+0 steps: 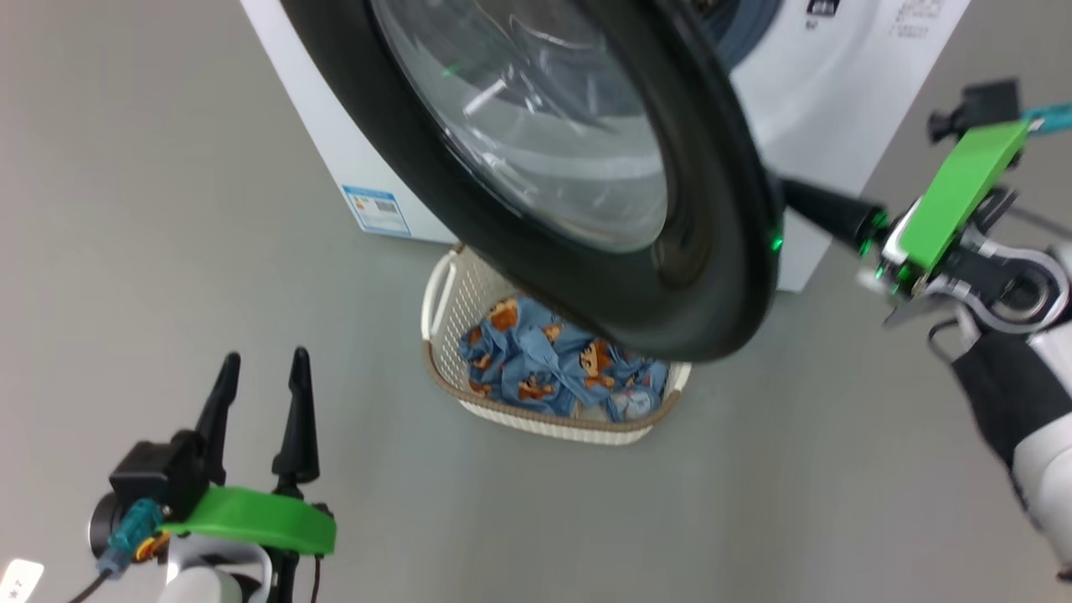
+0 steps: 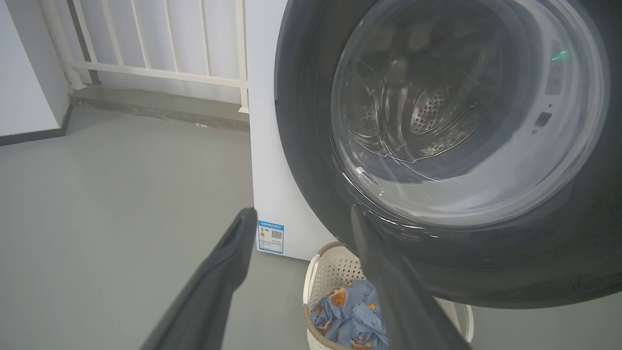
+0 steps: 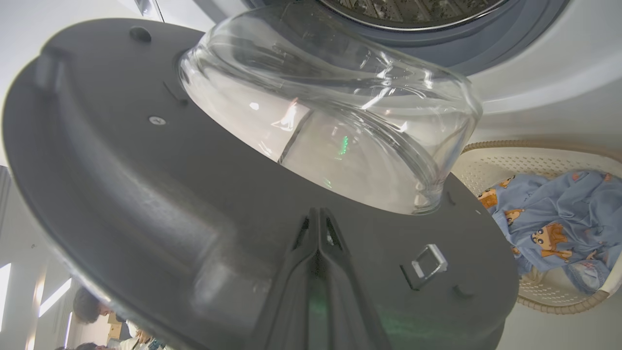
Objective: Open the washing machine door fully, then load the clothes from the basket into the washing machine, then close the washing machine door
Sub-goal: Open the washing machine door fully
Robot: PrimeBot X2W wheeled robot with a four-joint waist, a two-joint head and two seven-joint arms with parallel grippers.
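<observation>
The right fingers (image 3: 301,277), shut tight with nothing between them, are pressing their joined tips against the inner face of the washing machine door (image 1: 712,276), probably to swing it wider. The right arm is reaching in behind the rim. The door is hanging partly open above the basket (image 1: 435,368) of clothes (image 1: 544,360) on the floor. The left fingers (image 1: 297,410) are spread wide and empty, idling low and well apart.

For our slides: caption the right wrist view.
Shut right end effector at the inner face of the washing machine door; clothes lie in the basket.
</observation>
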